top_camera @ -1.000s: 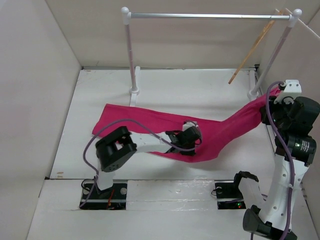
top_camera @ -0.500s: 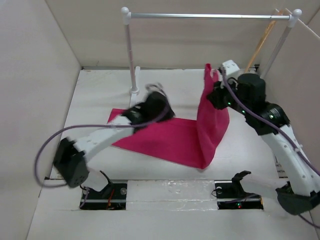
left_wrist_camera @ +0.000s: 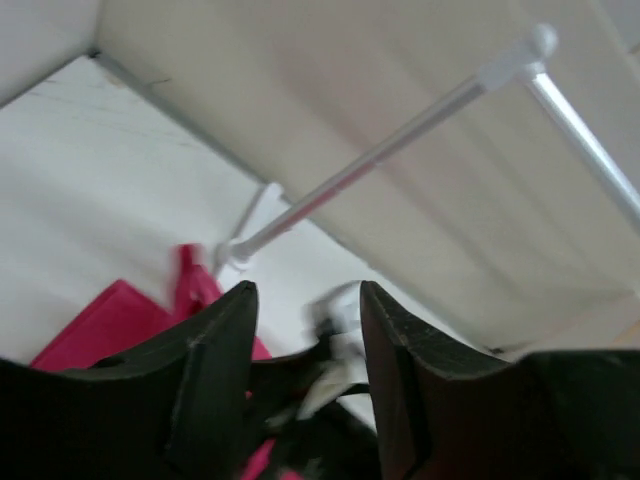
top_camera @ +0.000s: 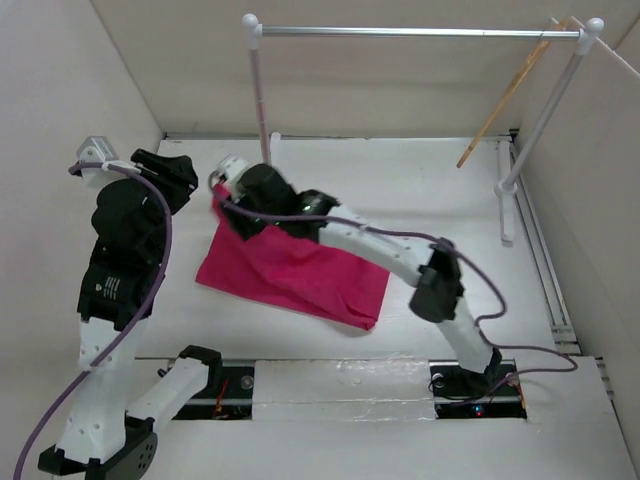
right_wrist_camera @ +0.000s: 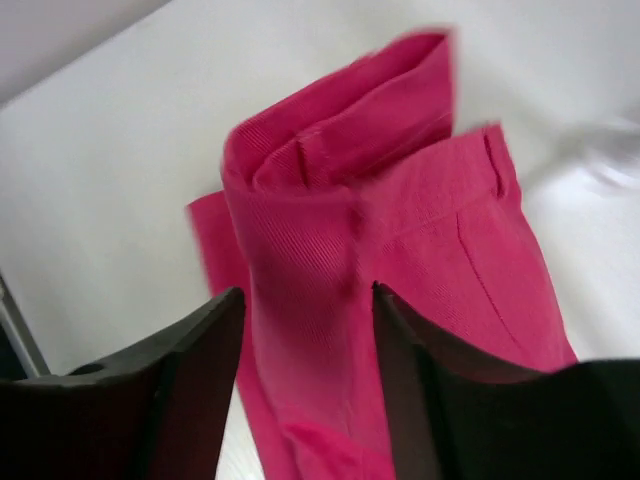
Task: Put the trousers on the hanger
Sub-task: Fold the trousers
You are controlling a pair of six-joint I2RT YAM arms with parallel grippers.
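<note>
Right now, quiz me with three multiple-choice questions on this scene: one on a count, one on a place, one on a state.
1. How many light tan wooden triangular hangers hang on the silver metal rail? A two B one C three
2. Where are the bright magenta-pink fabric trousers? A on the white table B over the rail C on the hanger
3. How is the left arm's black tool? A shut on the trousers B shut on the hanger C open, empty
Answers: B, one hangs at the right end; A, they lie folded there; C, it stands parted with nothing between.
</note>
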